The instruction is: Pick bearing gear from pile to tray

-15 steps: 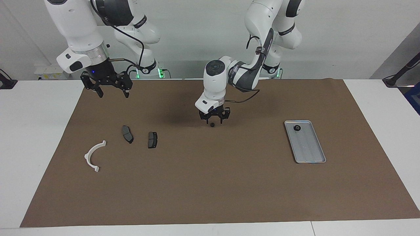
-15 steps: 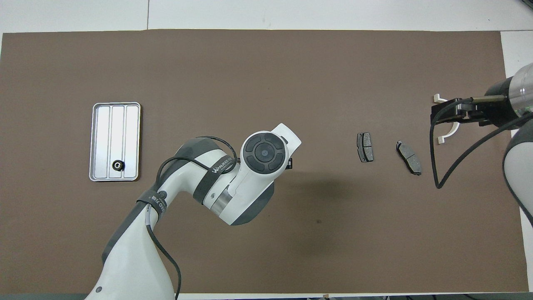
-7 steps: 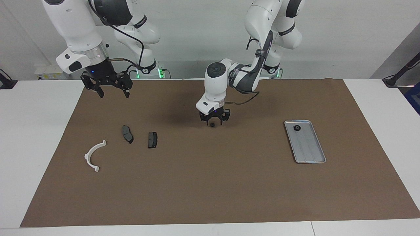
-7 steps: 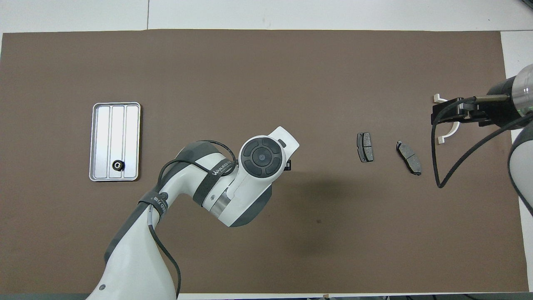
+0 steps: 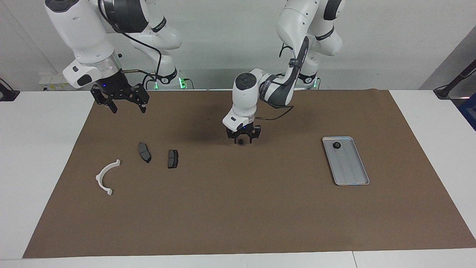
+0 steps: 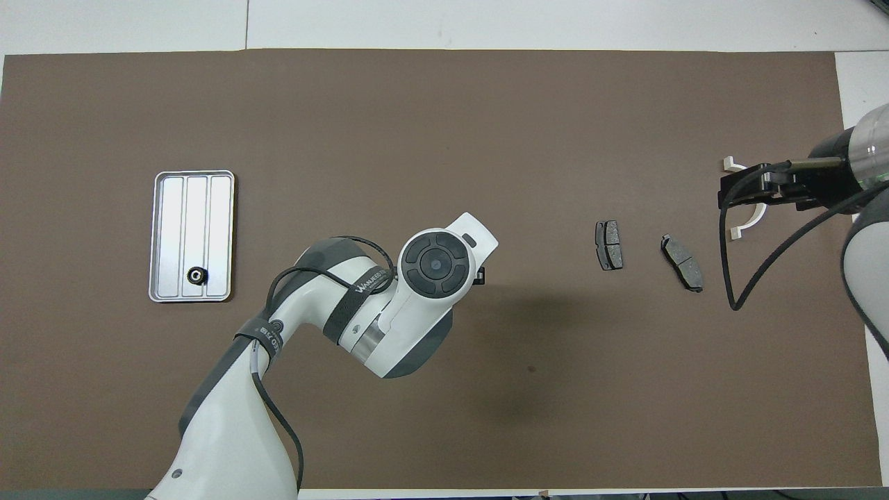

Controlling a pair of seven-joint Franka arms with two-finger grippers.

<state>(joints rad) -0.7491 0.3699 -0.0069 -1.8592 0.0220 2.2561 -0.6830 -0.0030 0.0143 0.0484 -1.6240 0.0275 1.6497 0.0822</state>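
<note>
Progress stands partway; one bearing gear (image 5: 337,145) lies in the tray (image 5: 356,176); the left gripper (image 5: 242,140), jaws spread, straddles a second gear (image 5: 241,142) on the brown mat (image 5: 238,216), not yet lifted; the right gripper (image 5: 125,105) waits wide open above the mat.

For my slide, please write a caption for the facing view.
Left gripper straddles a small black gear on the mat; another sits in the tray.
</note>
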